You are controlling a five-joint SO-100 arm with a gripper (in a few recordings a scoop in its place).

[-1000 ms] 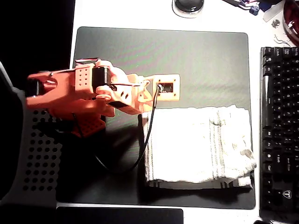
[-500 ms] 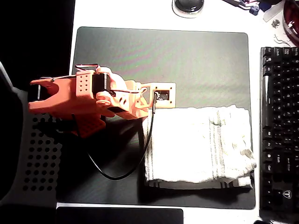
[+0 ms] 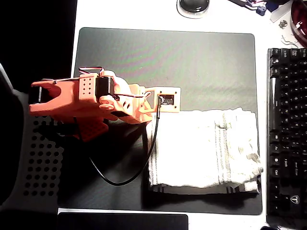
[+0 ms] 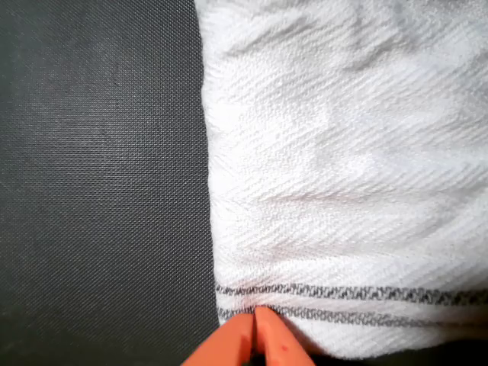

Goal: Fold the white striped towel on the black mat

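Overhead view: the white striped towel point(image 3: 204, 148) lies folded on the lower right part of the black mat point(image 3: 192, 62), its long axis running left to right, its right edge bunched near the mat's right border. Thin grey stripes cross it from top to bottom, and a darker striped layer peeks out under its bottom edge. The orange arm point(image 3: 81, 100) reaches in from the left, its wrist camera housing just above the towel's upper left corner; a black cable point(image 3: 144, 160) loops down over the mat beside the towel's left edge. A black keyboard point(image 3: 287, 134) sits right of the mat — cut off by the frame. In the wrist view the gripper point(image 4: 255, 335) shows its orange fingertips pressed together at the towel's striped hem; whether any cloth is pinched between them is hard to tell.
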